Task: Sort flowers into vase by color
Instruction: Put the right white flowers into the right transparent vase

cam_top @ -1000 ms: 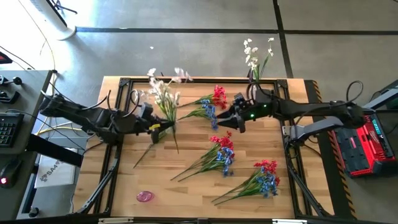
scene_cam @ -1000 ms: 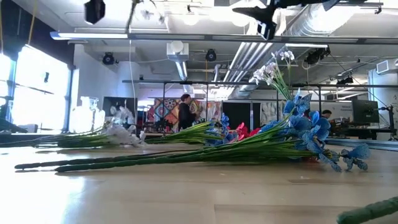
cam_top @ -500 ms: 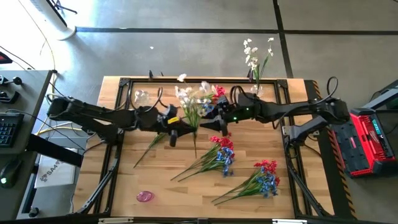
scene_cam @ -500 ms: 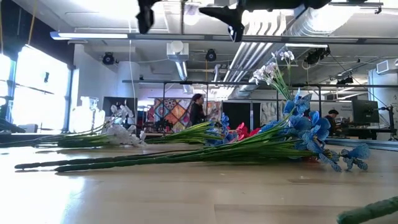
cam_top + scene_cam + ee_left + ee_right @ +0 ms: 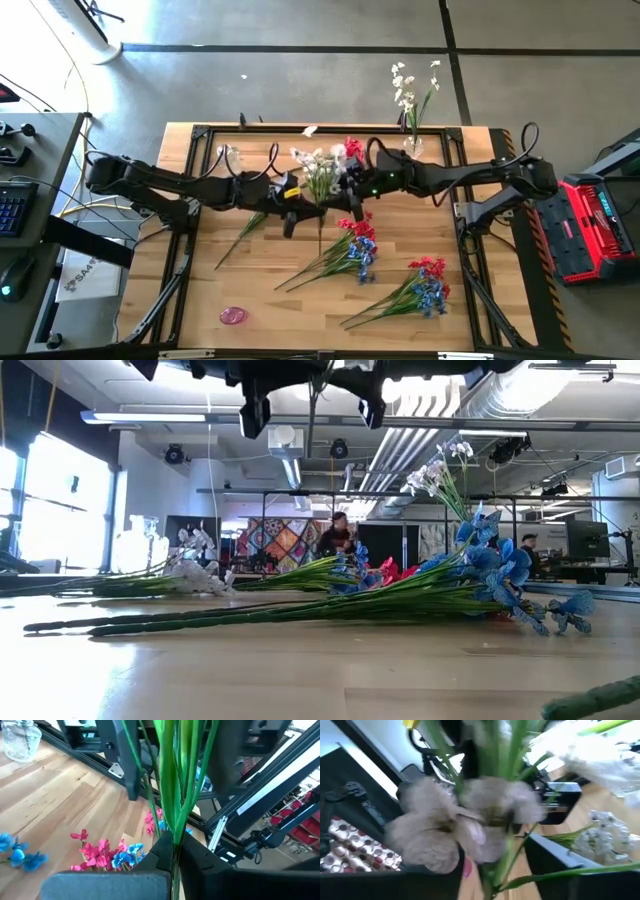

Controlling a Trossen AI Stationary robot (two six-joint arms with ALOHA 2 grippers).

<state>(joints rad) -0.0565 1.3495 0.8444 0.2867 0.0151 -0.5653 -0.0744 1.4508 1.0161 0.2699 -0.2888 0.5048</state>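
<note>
My two arms: black, slim, jointed links | left arm: yellow patch by wrist | right arm: green indicator light, looping black cable near elbow.

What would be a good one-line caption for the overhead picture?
Left claw holds a white flower spray mid-table as the right claw closes in.

Bright even overhead light, window glare at low view's left, right wrist view's white blossoms blurred
</note>
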